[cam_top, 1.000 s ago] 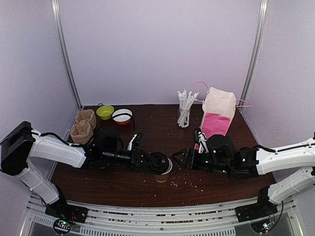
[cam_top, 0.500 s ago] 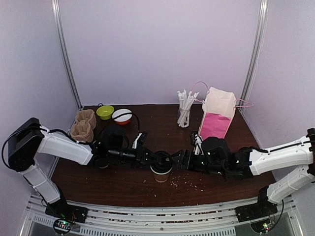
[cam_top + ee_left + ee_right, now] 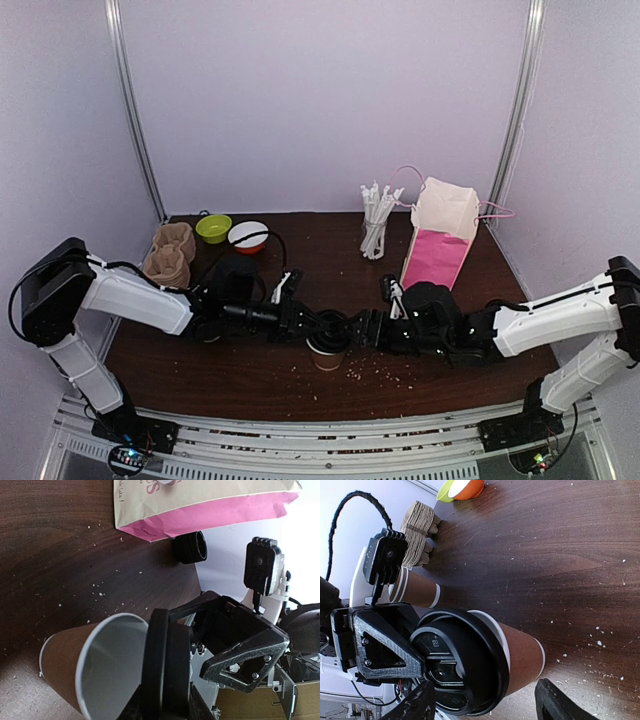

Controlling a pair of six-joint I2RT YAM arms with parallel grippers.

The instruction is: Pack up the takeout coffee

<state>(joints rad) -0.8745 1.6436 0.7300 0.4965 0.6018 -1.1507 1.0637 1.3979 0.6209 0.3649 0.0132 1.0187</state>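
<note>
A brown paper cup (image 3: 327, 357) stands at the table's middle front; it also shows in the left wrist view (image 3: 62, 657) and the right wrist view (image 3: 520, 655). My left gripper (image 3: 308, 327) is shut on a black lid (image 3: 167, 660) and holds it tilted against the cup's white rim. The lid (image 3: 460, 665) does not yet cover the opening. My right gripper (image 3: 363, 329) is open, its fingers (image 3: 420, 702) level with the cup's rim, not touching it.
A cream and pink paper bag (image 3: 441, 238) stands at the back right, a glass of straws (image 3: 374, 222) beside it. Cardboard carriers (image 3: 167, 256), a green bowl (image 3: 213, 228) and a red bowl (image 3: 248, 236) are at the back left. Stacked cups (image 3: 415, 587) lie behind the left arm. Crumbs dot the table.
My right gripper has moved down a little beside the cup. My left gripper has barely moved and still holds the lid tilted.
</note>
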